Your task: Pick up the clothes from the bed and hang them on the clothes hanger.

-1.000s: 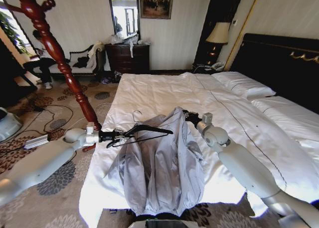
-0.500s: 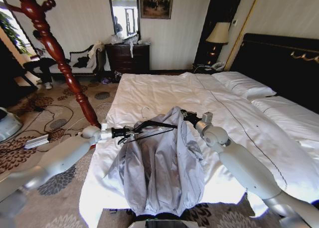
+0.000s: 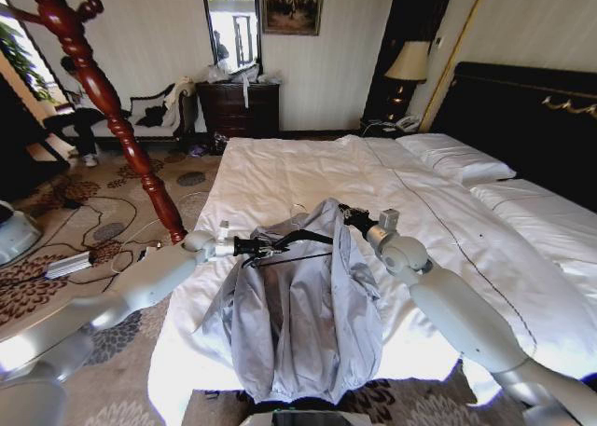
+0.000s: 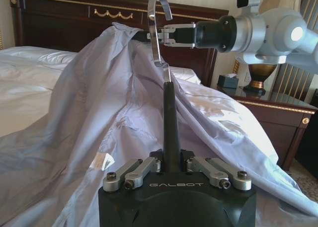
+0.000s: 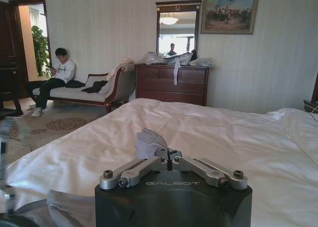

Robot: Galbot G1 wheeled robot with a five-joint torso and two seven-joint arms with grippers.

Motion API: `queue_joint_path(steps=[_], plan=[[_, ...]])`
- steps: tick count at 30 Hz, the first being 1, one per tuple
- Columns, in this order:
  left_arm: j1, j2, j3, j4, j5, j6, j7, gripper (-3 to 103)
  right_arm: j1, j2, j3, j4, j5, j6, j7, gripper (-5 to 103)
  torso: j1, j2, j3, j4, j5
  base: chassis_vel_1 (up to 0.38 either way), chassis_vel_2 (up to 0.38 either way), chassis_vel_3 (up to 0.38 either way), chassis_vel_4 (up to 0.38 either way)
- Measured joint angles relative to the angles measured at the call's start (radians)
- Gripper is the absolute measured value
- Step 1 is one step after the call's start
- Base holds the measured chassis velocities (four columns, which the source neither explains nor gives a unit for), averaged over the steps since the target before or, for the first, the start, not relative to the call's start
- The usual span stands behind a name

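Observation:
The clothes, one light grey shirt, hang from their collar over the near edge of the bed. My right gripper is shut on that collar and holds it up; the right wrist view shows grey cloth pinched in the right gripper. My left gripper is shut on the black clothes hanger, whose far end lies inside the shirt's shoulder. In the left wrist view the left gripper grips the hanger's bar; its silvery hook stands beside the right gripper and the raised shirt.
A tall turned wooden coat stand rises left of the bed. Behind are a dark dresser, a bench and a lamp on a nightstand. The black headboard and pillows lie right. Cables cross the carpet.
My left arm has carried the hanger to the right, from over the shirt's left part into its opening, under the raised shoulder. The right gripper and the shirt have stayed put.

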Motion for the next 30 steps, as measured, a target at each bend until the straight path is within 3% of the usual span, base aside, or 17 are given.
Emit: queue_joint_path(steps=[11, 19, 30], plan=[[0.04, -0.137, -0.041, 0.069, -0.027, -0.032, -0.101, 16, -0.003, 0.004, 0.006, 0.042, 0.096, -0.028, 0.04, 0, 0.0, 0.0, 0.0, -0.0001, 0.0, 0.0, 0.0, 0.0, 0.0], [0.042, -0.166, -0.046, 0.086, -0.035, -0.034, -0.122, 16, -0.016, 0.016, 0.01, 0.067, 0.165, -0.052, 0.076, 0, 0.0, 0.0, 0.0, 0.0, 0.0, 0.0, 0.0, 0.0, 0.0], [0.043, -0.19, -0.071, 0.101, -0.07, -0.035, -0.148, 16, -0.043, 0.037, 0.034, 0.129, 0.331, -0.091, 0.168, 0, 0.0, 0.0, 0.0, -0.0001, 0.0, 0.0, 0.0, 0.0, 0.0]])
